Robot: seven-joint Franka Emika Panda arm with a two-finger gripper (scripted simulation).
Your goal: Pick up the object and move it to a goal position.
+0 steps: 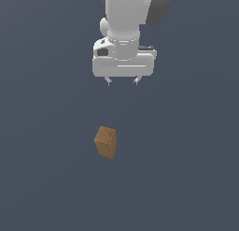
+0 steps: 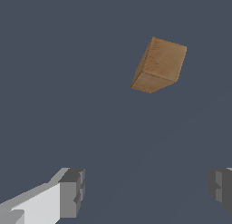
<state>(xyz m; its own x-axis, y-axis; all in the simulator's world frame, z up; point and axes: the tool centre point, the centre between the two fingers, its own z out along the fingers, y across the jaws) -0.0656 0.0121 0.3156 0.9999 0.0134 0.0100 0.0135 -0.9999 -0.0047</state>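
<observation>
Object (image 1: 106, 142) not yet grasped. Fingers (image 2: 72, 191) spread wide, empty; gripper (image 1: 122, 80) hovering well apart from it. Resting alone on dark surface (image 1: 46, 178), slightly toward exterior view's left of gripper, turned corner-on. Risk: closing on corners rather than flat faces, block twisting or slipping out. Possibly slightly tilted, hard to tell. Open room all round, no edges visible.
</observation>
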